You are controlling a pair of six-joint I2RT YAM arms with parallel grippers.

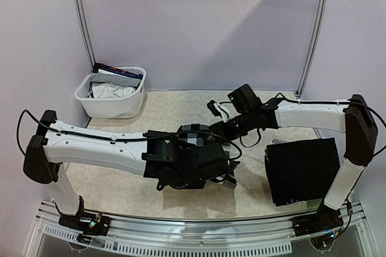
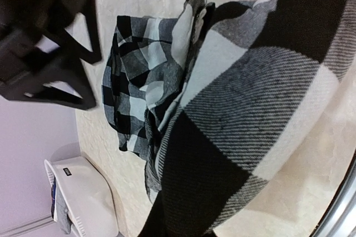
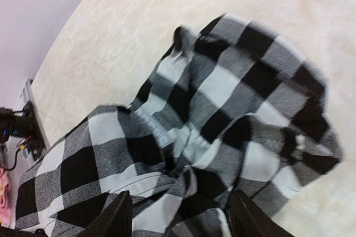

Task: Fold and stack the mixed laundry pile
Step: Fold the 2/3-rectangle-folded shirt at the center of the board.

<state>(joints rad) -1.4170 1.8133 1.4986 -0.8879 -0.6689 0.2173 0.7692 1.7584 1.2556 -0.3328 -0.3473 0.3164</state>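
Evidently the checkered shirt is being worked on at the middle of the table, and it is not yet folded. It is seen bunched and creased, with one part heaped on the surface and another part lifted toward the left wrist camera. No flat, squared shape can be made out in it.

The left gripper is clenched. Its fingers are barely shown in its own view, but the cloth is drawn up close to the lens there, so a pinch on the shirt is judged likely. The right gripper is released: its two fingers are held well apart just above the crumpled checks, with nothing clamped between them. From above, most of the shirt is covered by the two arms.

To the right of the shirt, near the right arm's base, a black piece is laid flat in a tidy square, apart from the shirt. It is taken to be a garment already folded and the start of the stack. At the far left a white basket is stood, and light and dark-blue garments are seen inside it, not yet taken out.

The task is therefore judged to be at an early stage. One item appears finished. One is in hand and has to be spread, folded and set on the black piece. The basket's contents are left to be done.
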